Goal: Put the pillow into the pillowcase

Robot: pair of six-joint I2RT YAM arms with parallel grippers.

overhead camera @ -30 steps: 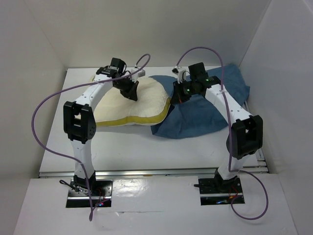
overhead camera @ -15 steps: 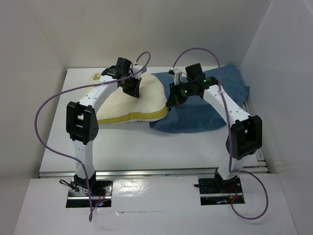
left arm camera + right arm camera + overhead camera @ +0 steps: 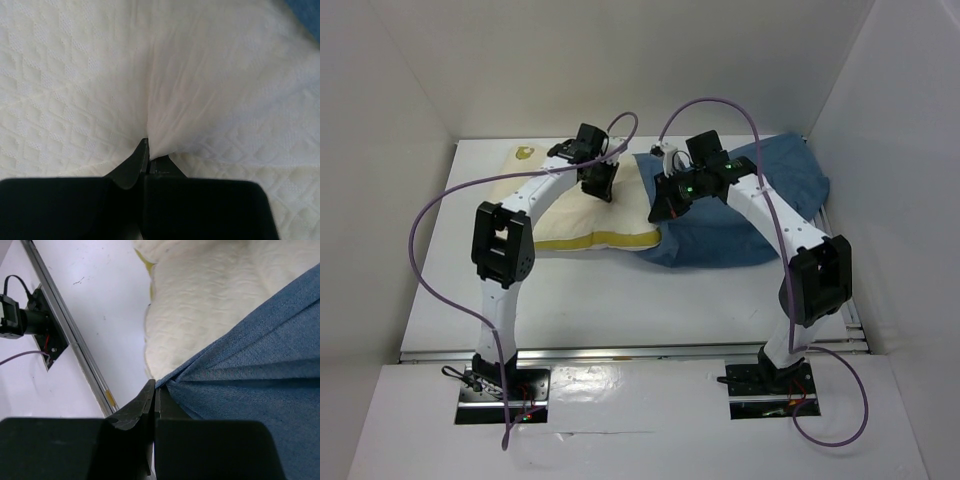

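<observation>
Overhead, the white table carried both task items on its far half, between pale walls. The pillow, a cream-white quilted cushion, lay left of centre. Its right-hand end was covered by the edge of the pillowcase, and the greater part of it lay outside the cloth. The pillowcase, a wrinkled dusty-blue sack, lay to the right and reached toward the far right corner of the table.

The left arm arched from its base over the pillow, and the right arm arched from its base over the pillowcase. A purple cable looped out beside the left arm.

The left gripper pointed down onto the top face of the pillow. In the left wrist view its jaws were pressed together on a gathered fold of the pillow's cover, and the creases in the fabric converged at the tips.

The right gripper pointed down where the blue cloth met the cushion. In the right wrist view its jaws pinched the edge of the pillowcase, with folds radiating from the tips and the cream cushion just beyond.

A yellow edge band ran along the near side of the pillow. A small yellow mark showed at its far left corner.
</observation>
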